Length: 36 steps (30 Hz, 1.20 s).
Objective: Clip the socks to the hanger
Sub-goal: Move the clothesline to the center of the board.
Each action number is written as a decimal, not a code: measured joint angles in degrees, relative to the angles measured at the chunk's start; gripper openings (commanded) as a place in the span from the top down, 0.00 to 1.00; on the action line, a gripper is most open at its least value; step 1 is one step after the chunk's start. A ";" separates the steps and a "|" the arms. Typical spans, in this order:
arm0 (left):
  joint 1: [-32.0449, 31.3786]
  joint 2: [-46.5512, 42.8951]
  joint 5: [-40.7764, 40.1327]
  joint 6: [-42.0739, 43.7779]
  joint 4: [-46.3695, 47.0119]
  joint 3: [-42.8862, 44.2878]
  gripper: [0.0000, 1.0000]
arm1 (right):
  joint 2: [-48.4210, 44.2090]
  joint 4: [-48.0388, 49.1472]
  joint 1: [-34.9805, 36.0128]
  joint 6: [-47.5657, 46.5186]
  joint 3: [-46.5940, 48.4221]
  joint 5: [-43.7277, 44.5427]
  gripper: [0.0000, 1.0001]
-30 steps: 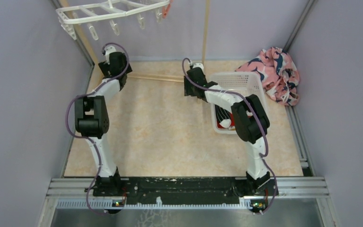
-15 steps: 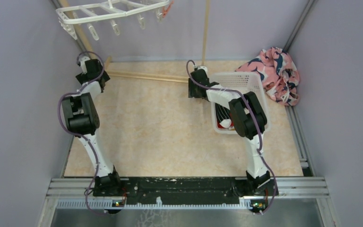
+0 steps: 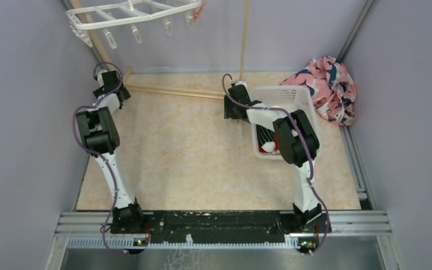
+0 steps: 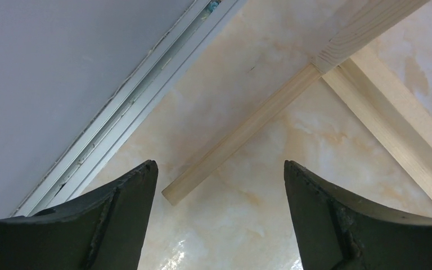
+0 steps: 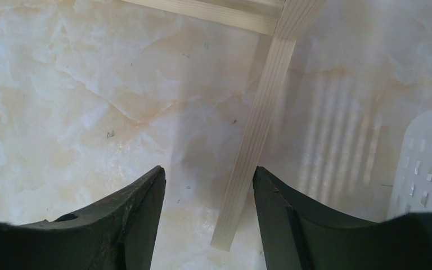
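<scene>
The white hanger (image 3: 129, 14) hangs at the back left, with clips dangling from its edge. A small red thing (image 3: 201, 8) shows at its right end; I cannot tell what it is. Socks lie in the white basket (image 3: 292, 95): a black striped one (image 3: 265, 135) and a red-and-white one (image 3: 269, 147). The green sock is out of view. My left gripper (image 3: 108, 84) (image 4: 219, 166) is open and empty, low over the floor near the left wall. My right gripper (image 3: 233, 104) (image 5: 208, 169) is open and empty, just left of the basket.
The wooden pole rack's base bars (image 3: 169, 91) lie on the floor between the grippers, and its upright (image 3: 245, 34) rises at the back. A rack foot (image 5: 256, 140) shows under my right jaws, another foot (image 4: 242, 135) under my left. A pink-and-navy cloth heap (image 3: 329, 87) lies at the back right.
My left arm has swung left toward the left wall, then settled. My right gripper has shifted slightly right toward the basket. Both stay open and empty.
</scene>
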 measured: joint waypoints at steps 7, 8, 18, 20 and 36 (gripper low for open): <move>0.90 -0.02 1.53 1.03 0.11 -0.90 0.71 | -1.16 0.59 0.00 0.04 -1.79 -1.64 0.41; 1.11 -0.07 2.38 1.11 -0.39 -0.44 0.74 | -1.53 0.63 0.00 0.09 -2.16 -2.05 0.41; 1.64 -0.11 4.70 -1.44 -1.66 0.66 1.00 | -9.79 1.07 0.07 0.22 -5.14 -4.42 0.41; 1.88 -0.11 5.20 -2.36 -1.70 0.68 0.96 | -10.64 1.62 0.07 0.22 -5.11 -4.61 0.41; -10.62 -14.34 16.96 -7.89 5.84 -15.04 0.01 | 3.08 -4.20 4.33 -4.20 19.15 -8.96 0.41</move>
